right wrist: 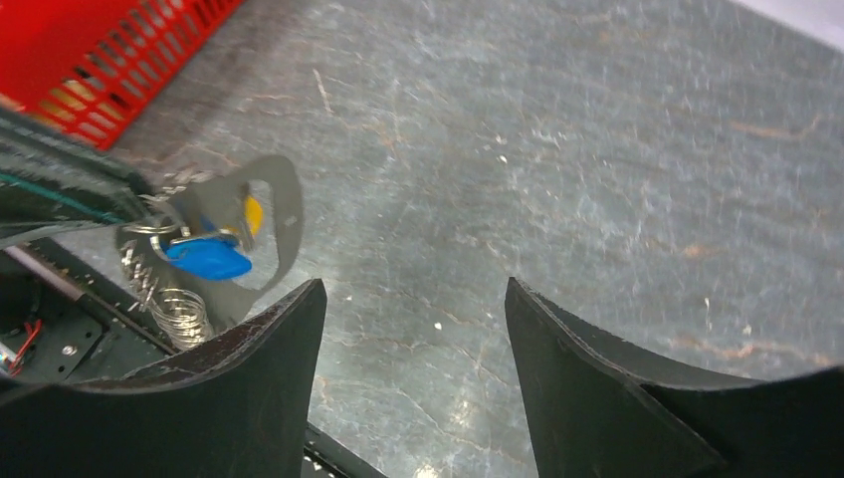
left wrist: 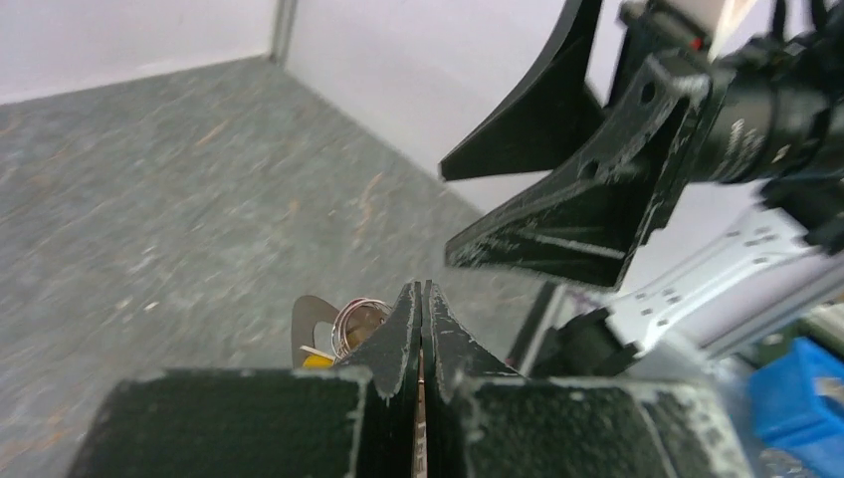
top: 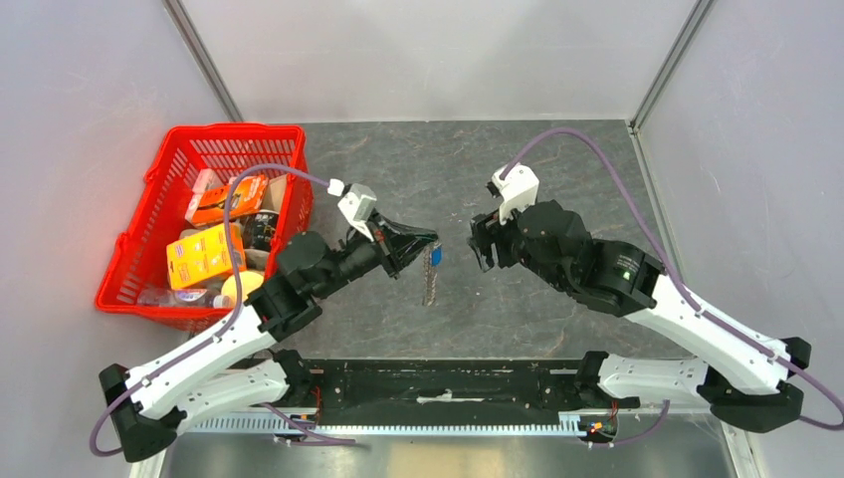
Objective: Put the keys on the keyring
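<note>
My left gripper [top: 426, 240] is shut on the keyring [right wrist: 286, 202], a grey curved loop held above the table. A blue-headed key [right wrist: 209, 257] and a yellow-gold key [right wrist: 254, 213] hang against the loop. A silver link chain [right wrist: 177, 311] dangles below them. In the left wrist view the loop [left wrist: 305, 317] and a small silver ring [left wrist: 355, 317] show just left of the closed fingertips [left wrist: 410, 311]. My right gripper [right wrist: 413, 291] stands open and empty a short way to the right of the keys, facing the left gripper [left wrist: 422, 291]. In the top view the blue key [top: 436, 256] hangs between the two grippers.
A red basket [top: 139, 261] full of packaged goods stands at the table's left side, also seen as the red basket [right wrist: 119, 55] in the right wrist view. A black rail [top: 438, 383] runs along the near edge between the arm bases.
</note>
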